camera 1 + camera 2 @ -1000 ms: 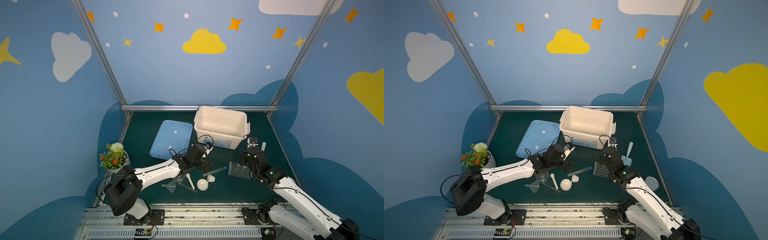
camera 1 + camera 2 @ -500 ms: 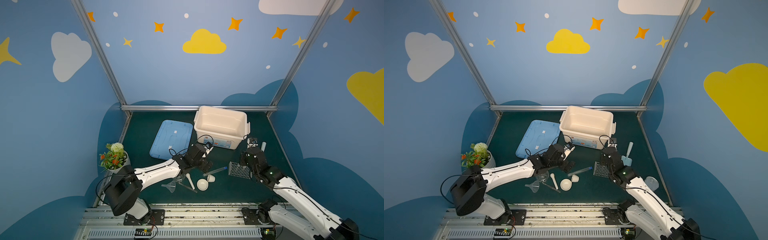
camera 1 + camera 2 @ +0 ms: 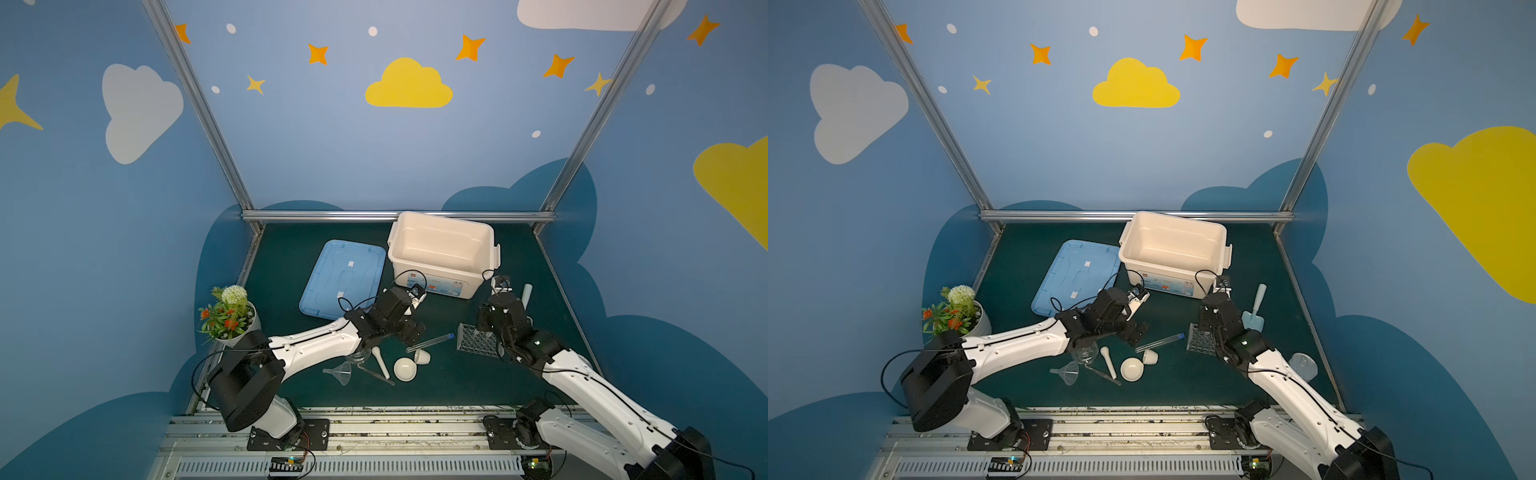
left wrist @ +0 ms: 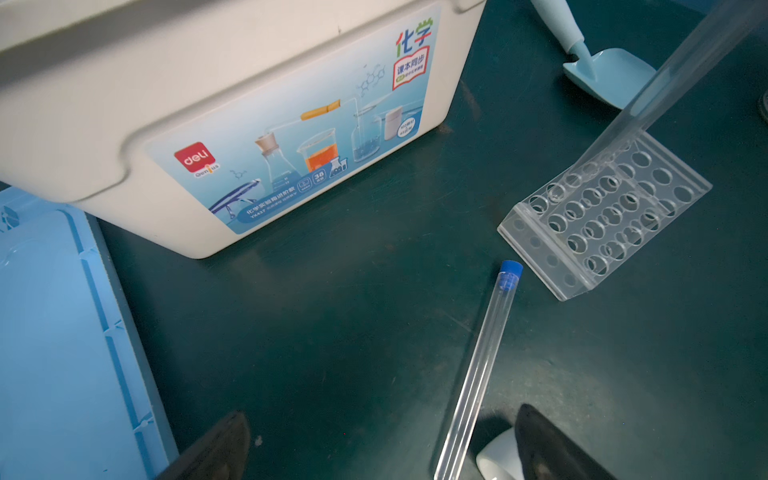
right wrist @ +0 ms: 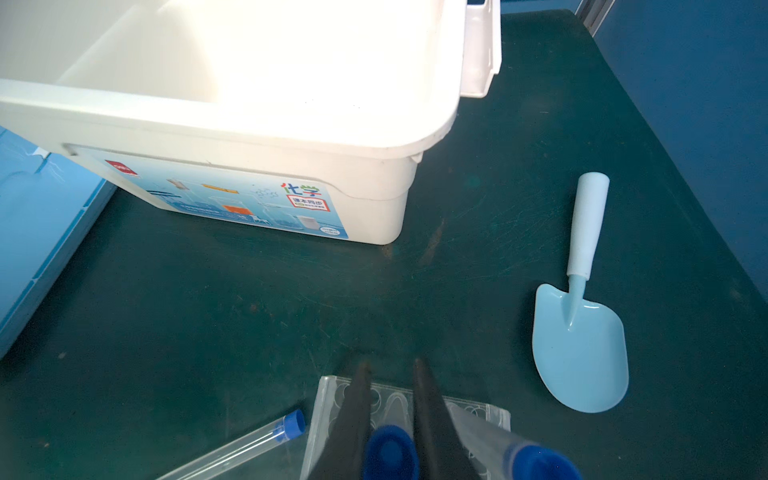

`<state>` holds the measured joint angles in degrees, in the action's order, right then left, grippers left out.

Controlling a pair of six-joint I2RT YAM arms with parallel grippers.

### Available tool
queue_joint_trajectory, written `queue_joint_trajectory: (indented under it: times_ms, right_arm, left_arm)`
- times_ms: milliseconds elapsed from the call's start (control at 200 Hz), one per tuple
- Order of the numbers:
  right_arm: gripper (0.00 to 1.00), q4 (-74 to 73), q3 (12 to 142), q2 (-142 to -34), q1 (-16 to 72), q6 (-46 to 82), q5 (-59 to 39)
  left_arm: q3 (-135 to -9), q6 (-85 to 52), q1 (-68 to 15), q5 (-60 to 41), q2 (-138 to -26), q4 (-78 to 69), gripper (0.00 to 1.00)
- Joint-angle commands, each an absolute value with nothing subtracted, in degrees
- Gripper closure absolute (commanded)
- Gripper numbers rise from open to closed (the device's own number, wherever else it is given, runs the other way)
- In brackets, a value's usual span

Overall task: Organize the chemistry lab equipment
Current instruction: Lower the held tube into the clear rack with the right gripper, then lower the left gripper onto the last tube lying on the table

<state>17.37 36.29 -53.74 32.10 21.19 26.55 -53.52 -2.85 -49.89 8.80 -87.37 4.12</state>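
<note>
The white plastic storage box (image 4: 83, 124) stands open at the far middle of the dark green desk (image 3: 457, 390). The pale blue label (image 4: 291, 153) on its near wall carries a red badge reading "deli" with "Genius" under it, large coloured characters "化学", a red-framed "课本同步" and a small "38" among drawings of flasks and beakers; the finer print is too small to read. A light blue plastic lid (image 3: 343, 282) lies flat just left of the box. Right of centre sits the clear holed rack (image 4: 602, 224), and the right gripper (image 5: 390, 374) stands over it with its jaws nearly together, clamped on the blue cap of an upright clear test tube (image 5: 390, 455); a second blue-capped tube (image 5: 540, 463) stands just beside it. A third clear test tube with a blue cap (image 4: 482, 353) lies on the desk just left of the rack, cap toward it, and the left gripper (image 4: 380, 419) hangs over its capless end with jaws wide apart. Near the front lie the clear funnel (image 3: 344, 371), glass flask (image 3: 1084, 353), white pestle (image 3: 382, 365), thin tweezers (image 3: 1104, 375), white bowl (image 3: 405, 369) and small white cup (image 3: 422, 356), close together. A pale blue plastic scoop (image 5: 579, 353) lies right of the rack, and a potted flower plant (image 3: 226, 316) stands at the left edge.
</note>
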Motion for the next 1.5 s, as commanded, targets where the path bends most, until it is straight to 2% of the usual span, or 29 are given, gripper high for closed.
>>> queue_joint_trajectory:
  times_ms: [0, 335, 591, 866, 1086, 1211, 1497]
  right_arm:
    - [0.9, 16.81, 35.93, -54.19, 32.17, 21.61, 27.01]
    - [0.83, 16.86, 36.36, -55.01, 31.95, 21.34, 26.82]
    - [0.73, 17.38, 37.17, -54.76, 31.65, 21.09, 26.72]
    - [0.46, 18.18, 38.23, -54.14, 31.34, 20.88, 26.3]
    - [0.36, 19.23, 40.25, -53.7, 30.86, 20.65, 25.58]
    - [0.33, 19.59, 40.78, -53.01, 30.59, 20.74, 24.55]
    - [0.32, 19.77, 40.87, -52.56, 30.24, 21.24, 23.73]
  left_arm:
    - [-53.62, -2.99, -49.65, 8.53, -88.37, 4.9, 0.0]
    - [-53.61, -2.72, -49.66, 8.55, -88.6, 5.45, 0.0]
    - [-53.57, -2.37, -49.65, 8.82, -89.19, 6.3, 0.0]
    - [-54.43, -1.98, -49.66, 8.81, -92.18, 9.14, 0.01]
    - [-56.84, -1.58, -49.66, 8.06, -95.57, 12.69, 0.04]
    - [-57.38, -1.41, -49.64, 7.3, -96.52, 13.51, 0.06]
    - [-58.1, 0.0, -49.59, 4.94, -98.13, 15.83, 0.12]
